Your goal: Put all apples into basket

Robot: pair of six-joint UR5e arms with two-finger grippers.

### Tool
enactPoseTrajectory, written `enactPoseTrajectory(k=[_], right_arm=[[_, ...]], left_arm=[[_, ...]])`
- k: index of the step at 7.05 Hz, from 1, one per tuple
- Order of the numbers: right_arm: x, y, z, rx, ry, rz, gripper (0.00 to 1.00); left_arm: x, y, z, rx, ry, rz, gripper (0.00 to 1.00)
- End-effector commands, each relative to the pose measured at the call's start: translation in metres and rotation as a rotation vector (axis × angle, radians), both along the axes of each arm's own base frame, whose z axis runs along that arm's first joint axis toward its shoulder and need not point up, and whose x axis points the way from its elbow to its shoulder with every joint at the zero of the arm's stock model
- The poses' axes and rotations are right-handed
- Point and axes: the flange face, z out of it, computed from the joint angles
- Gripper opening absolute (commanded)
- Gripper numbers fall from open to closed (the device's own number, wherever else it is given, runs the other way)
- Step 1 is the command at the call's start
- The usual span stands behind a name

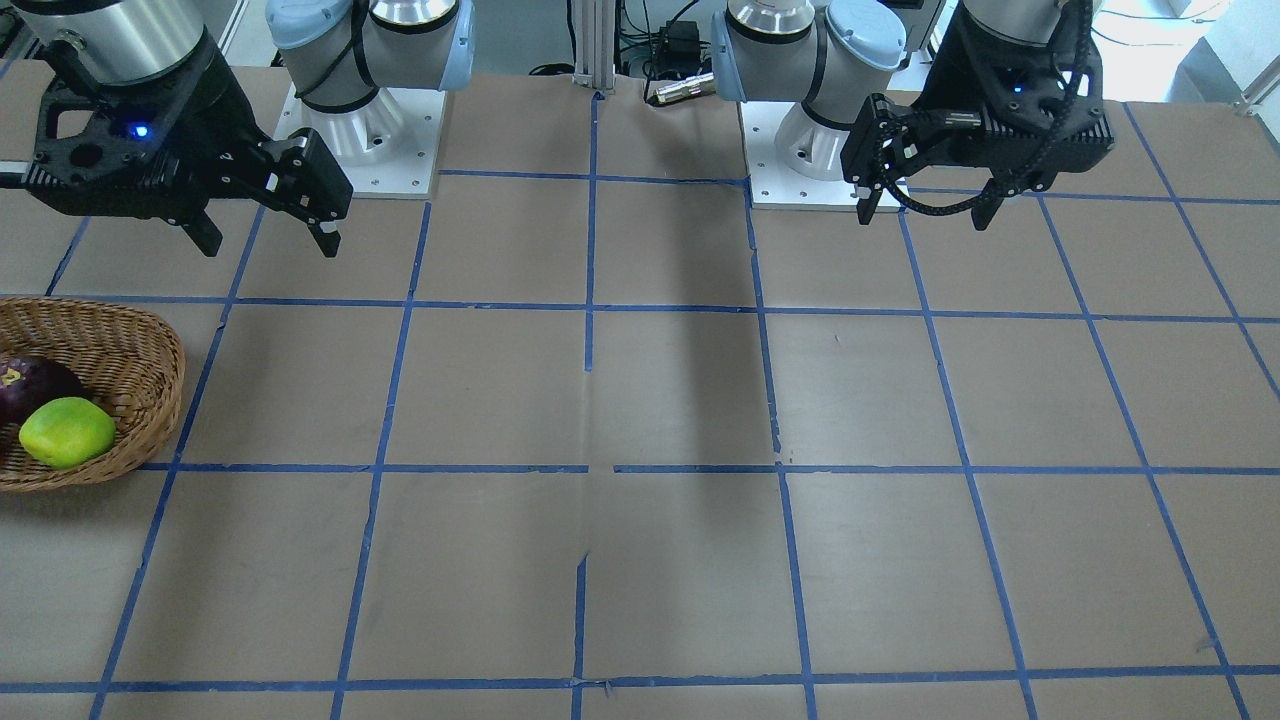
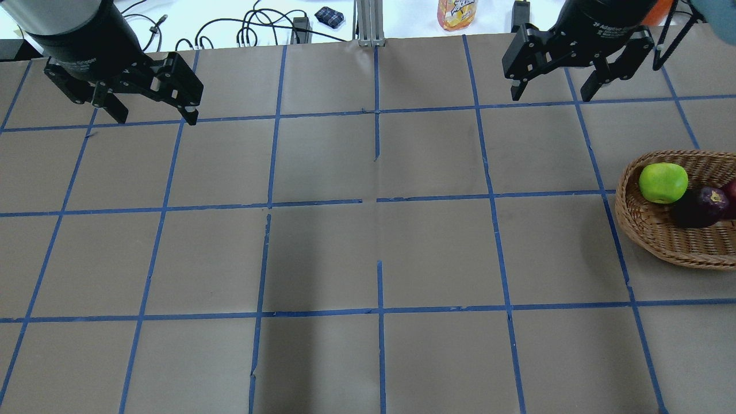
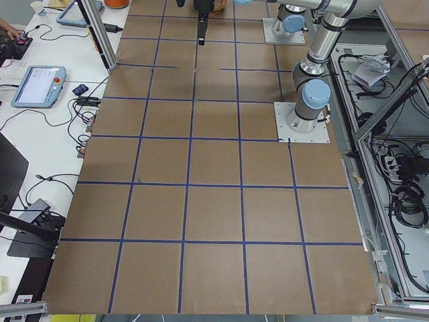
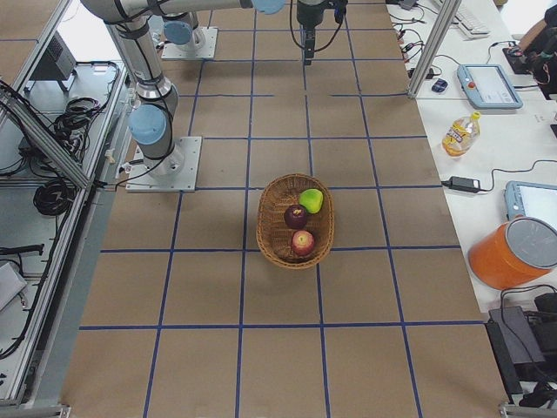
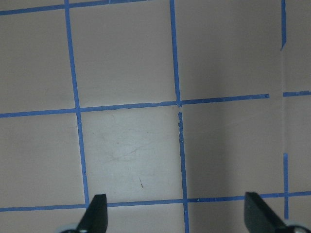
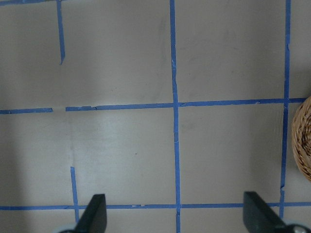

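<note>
Green apple (image 4: 312,200), purple apple (image 4: 296,217) and red apple (image 4: 303,243) lie in the basket (image 4: 270,213), mid-frame. The job is likely done, so left pincer (image 2: 156,118) and right pincer (image 2: 552,95) hang wide and empty in the top corners.

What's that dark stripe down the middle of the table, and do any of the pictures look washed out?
Overhead exterior: a soft-edged shadow band runs down the middle of the table, and the white bench at the top is nearly blown out. Exterior front-facing: a similar band, while the basket sits in even light. Both wrist views: pale, slightly soft.
</note>
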Motion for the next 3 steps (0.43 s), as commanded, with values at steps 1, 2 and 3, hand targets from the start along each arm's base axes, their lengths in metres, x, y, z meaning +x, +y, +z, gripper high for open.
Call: enactPoseTrajectory(k=[1, 2, 3], right_arm=[[0.0026, -0.0015, -0.0005, 0.001, 0.002, -0.004, 1.00], [0.0024, -0.0011, -0.0016, 0.006, 0.004, -0.004, 1.00], [0.0024, -0.0010, -0.0017, 0.007, 0.004, -0.004, 1.00]], left_arm=[[-0.0005, -0.0040, -0.0133, 0.019, 0.007, -0.002, 1.00], [-0.0025, -0.0017, -0.0195, 0.043, 0.012, -0.005, 1.00], [-0.0037, 0.0002, -0.0223, 0.046, 0.023, -0.005, 1.00]])
